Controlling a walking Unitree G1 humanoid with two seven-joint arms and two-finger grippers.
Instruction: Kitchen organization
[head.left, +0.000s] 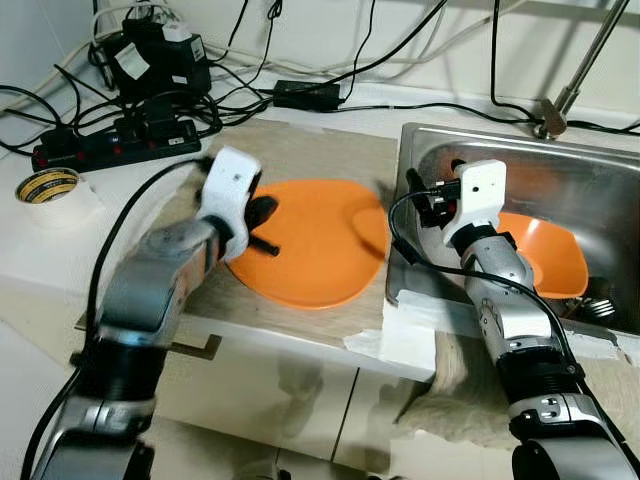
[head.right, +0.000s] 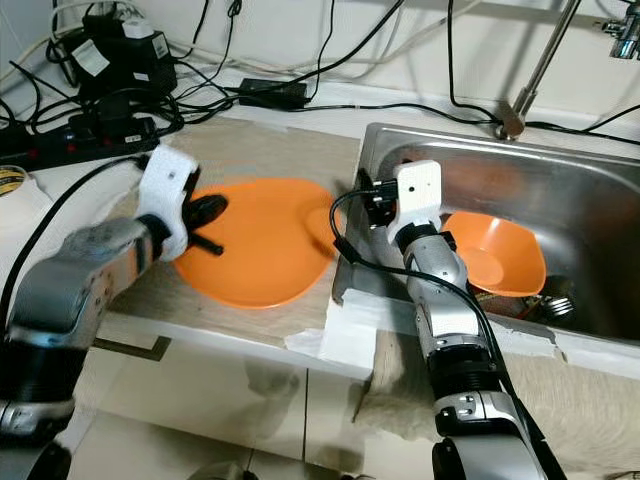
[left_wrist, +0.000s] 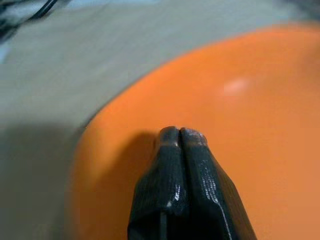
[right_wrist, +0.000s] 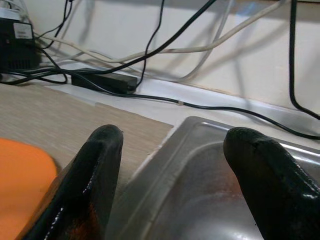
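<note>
A large orange plate (head.left: 320, 245) lies flat on the beige counter mat, just left of the steel sink (head.left: 420, 140). My left gripper (head.left: 262, 225) hovers at the plate's left edge with its black fingers (left_wrist: 170, 150) pressed together and nothing between them; whether they touch the plate I cannot tell. An orange bowl (head.left: 545, 255) rests tilted inside the sink. My right gripper (head.left: 420, 195) is at the sink's left rim, between plate and bowl, with its fingers (right_wrist: 100, 165) spread wide and holding nothing.
A black power strip (head.left: 110, 145), chargers and tangled cables crowd the back of the counter. A roll of tape (head.left: 47, 185) sits at the far left. The faucet (head.left: 565, 95) rises behind the sink. A metal utensil (head.left: 600, 308) lies beside the bowl.
</note>
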